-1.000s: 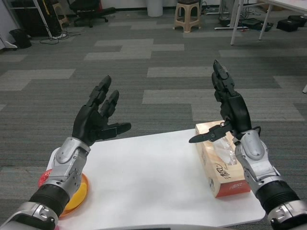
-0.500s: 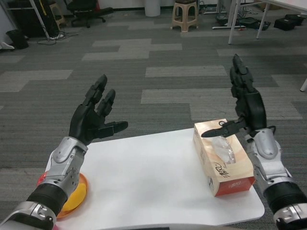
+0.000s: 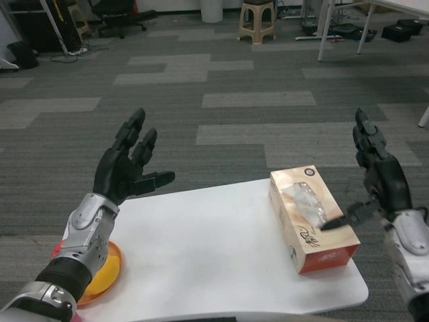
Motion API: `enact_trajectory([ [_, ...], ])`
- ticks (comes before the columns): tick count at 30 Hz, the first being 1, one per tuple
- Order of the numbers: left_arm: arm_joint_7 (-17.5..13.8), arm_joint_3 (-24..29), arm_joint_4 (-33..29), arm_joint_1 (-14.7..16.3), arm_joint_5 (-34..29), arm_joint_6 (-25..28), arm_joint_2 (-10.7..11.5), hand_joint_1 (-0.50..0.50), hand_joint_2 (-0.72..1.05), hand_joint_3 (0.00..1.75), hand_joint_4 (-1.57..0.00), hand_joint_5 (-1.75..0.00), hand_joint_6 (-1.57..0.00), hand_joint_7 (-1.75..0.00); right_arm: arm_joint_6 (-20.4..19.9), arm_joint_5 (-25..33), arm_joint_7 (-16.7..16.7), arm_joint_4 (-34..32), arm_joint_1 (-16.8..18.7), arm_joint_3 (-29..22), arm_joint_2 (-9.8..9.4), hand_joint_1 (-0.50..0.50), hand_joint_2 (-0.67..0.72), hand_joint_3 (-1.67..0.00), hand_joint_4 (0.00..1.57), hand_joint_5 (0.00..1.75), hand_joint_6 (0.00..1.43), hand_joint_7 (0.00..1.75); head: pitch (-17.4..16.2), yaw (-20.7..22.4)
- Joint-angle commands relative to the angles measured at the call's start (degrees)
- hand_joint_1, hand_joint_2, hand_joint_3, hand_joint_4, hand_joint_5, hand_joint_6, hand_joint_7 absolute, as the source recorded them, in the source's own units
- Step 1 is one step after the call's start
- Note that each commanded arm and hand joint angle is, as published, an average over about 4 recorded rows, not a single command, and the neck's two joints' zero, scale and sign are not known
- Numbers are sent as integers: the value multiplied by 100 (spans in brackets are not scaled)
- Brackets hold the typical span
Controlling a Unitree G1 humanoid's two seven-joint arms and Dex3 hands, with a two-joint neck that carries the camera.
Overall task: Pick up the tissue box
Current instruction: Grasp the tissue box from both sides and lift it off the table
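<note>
The tissue box is a long peach and orange carton lying on the right part of the white table, with a clear plastic slot on top. My right hand is raised just right of the box, fingers spread and empty; its thumb tip reaches over the box's near right top edge. My left hand hovers above the table's far left corner, spread wide and holding nothing, well apart from the box.
An orange plate with a red rim beside it lies at the table's left edge, under my left forearm. Beyond the table is grey carpet; a stool, chairs and table legs stand far back.
My right hand has swung from above the box out to its right side and lowered. The left hand has barely moved. The view has shifted slightly.
</note>
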Motion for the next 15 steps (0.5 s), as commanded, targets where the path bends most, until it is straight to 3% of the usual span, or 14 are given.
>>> enact_trajectory([
  [1,14,18,96,-31,-85,-43,98,50,105,9,0,0,0,0,42,37,41,14,272,-1,-209,-47,50,-16,0,0,0,0,-4,-1],
  [9,14,9,156,-38,-98,-43,118,50,105,7,0,0,0,0,42,37,45,102,777,263,-554,-48,53,-16,0,0,0,0,-43,-2],
  [15,14,-2,189,-42,-98,-43,116,50,105,4,0,0,0,0,42,43,71,238,938,364,-660,-50,53,-16,0,0,0,0,-64,-38],
])
